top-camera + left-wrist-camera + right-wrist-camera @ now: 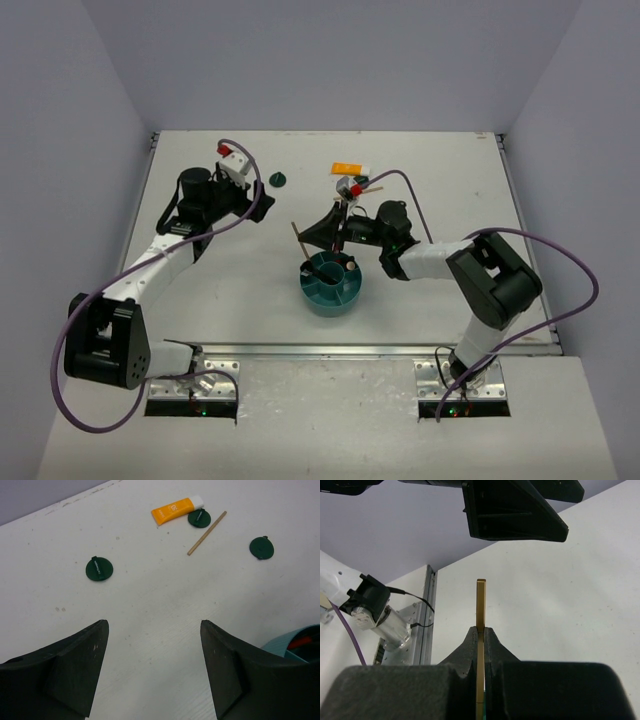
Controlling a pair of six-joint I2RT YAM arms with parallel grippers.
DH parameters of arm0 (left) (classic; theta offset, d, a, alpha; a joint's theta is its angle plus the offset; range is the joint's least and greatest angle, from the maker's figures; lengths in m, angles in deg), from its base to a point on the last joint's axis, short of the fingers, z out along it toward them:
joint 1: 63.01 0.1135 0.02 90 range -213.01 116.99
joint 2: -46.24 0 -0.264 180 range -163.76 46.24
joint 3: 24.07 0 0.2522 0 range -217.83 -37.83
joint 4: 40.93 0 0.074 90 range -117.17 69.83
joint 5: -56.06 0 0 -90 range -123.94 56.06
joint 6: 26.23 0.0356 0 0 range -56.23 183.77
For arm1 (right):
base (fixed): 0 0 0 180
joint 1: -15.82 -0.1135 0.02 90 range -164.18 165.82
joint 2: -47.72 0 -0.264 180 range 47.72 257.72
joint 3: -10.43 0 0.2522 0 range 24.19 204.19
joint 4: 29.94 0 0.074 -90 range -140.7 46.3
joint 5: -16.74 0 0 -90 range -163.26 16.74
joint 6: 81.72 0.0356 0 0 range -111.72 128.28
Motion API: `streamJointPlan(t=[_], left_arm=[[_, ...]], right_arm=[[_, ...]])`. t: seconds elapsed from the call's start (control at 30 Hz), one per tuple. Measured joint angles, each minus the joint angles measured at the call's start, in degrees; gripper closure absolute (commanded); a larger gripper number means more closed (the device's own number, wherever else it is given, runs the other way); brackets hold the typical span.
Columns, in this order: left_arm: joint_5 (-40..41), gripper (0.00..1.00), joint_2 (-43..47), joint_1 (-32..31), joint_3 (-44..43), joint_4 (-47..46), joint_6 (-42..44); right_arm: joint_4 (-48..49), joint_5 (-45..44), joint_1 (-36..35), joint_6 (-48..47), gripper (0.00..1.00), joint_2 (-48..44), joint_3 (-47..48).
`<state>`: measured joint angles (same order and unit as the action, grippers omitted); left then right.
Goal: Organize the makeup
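**A:** Which way does the held piece lie from the bowl?

**B:** The teal bowl (322,306) is nearest the bases; just beyond it the right gripper (480,632) is pinched tight on a thin gold stick (480,605), its long axis running straight out past the fingertips; overhead, the stick stands just beside the bowl's far-left rim, so I'd judge the drop needs a short shift near-right.

**A:** And the left?

**B:** The left gripper (153,630) is spread wide, holding nothing; its camera shows a green compact (99,568) close ahead, with two more, a tan stick (207,533) and the orange packet (177,510) farther out.
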<state>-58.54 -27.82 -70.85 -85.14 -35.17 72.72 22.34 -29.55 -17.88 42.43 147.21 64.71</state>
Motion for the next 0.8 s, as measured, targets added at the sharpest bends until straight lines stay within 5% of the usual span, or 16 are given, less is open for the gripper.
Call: streamJointPlan(t=[0.23,0.8], left_arm=[[0.0,0.28,0.6,0.4,0.5,0.0,0.0],[0.0,0.28,0.6,1.2,0.5,-0.4,0.3]], right_arm=[[1.2,1.0,0.0,-0.1,0.98,2.7,0.0],[0.9,6.0,2.4,0.5,0.29,3.5,2.3]])
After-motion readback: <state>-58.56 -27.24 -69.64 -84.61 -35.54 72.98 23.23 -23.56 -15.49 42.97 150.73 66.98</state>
